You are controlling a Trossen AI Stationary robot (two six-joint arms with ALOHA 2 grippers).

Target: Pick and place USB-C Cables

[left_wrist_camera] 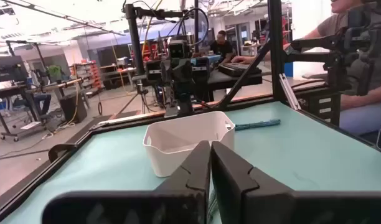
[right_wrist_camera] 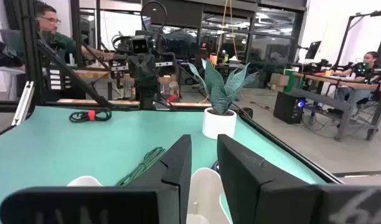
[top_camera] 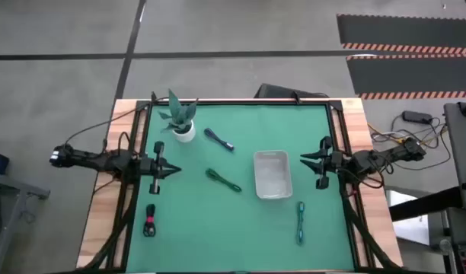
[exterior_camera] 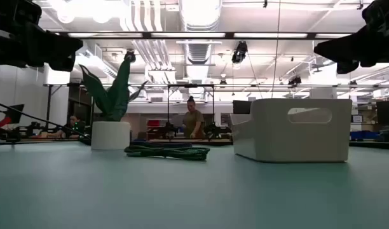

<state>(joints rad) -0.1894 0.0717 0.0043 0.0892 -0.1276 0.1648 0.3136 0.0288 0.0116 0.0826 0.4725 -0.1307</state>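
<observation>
Four USB-C cables lie coiled on the green mat: a dark navy one (top_camera: 218,139), a dark green one (top_camera: 223,180) (exterior_camera: 167,151), a teal one (top_camera: 301,222) (left_wrist_camera: 258,125) and a black one with red (top_camera: 150,221) (right_wrist_camera: 91,115). The white tray (top_camera: 272,173) (exterior_camera: 296,130) stands right of centre. My left gripper (top_camera: 172,170) (left_wrist_camera: 210,144) hangs shut above the mat's left side, pointing at the tray. My right gripper (top_camera: 303,158) (right_wrist_camera: 204,140) hangs just right of the tray, its fingers a little apart, with nothing between them.
A potted plant in a white pot (top_camera: 180,122) (exterior_camera: 112,108) stands at the far left of the mat. A dark frame and wooden border (top_camera: 355,129) edge the table. People sit and stand at benches beyond the table (exterior_camera: 193,121).
</observation>
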